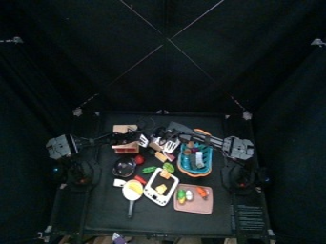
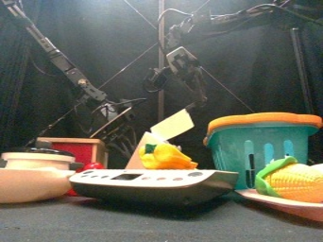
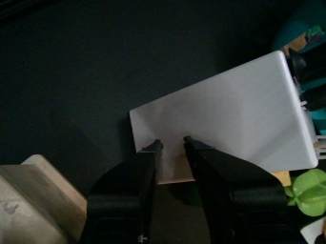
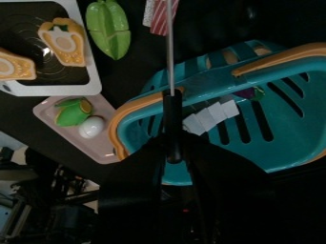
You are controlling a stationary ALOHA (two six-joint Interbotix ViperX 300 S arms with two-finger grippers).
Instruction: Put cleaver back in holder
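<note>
**Cleaver held by your right gripper, holder mostly in view**

In the left wrist view your left gripper [image 3: 170, 145] had its two fingers at the narrow end of the pale holder; the holder filled the space beyond them, and black handles stuck out at the picture's edge. A tan corner of a wooden box showed beside the jaws, most of it cut off. From the front, the cleaver [image 2: 169, 127] appeared as a tilted white slab behind the yellow toy [image 2: 168, 157] on the scale [image 2: 149, 181], and the holder [image 2: 70, 147] was the tan wedge just under it.

Your right gripper [image 4: 181, 143] held the cleaver beside the teal basket [image 4: 261, 114]. Its fingers read as thin dark bars against the slats, and you could not tell from this view how far apart they stood or whether they touched the orange rim. Corn on a white tray [image 4: 38, 50] and a green vegetable [image 4: 107, 27] lay beyond.

From above, everything was small and crowded: the cleaver could not be made out, and the basket [image 1: 197, 160] sat toward the right.
</note>
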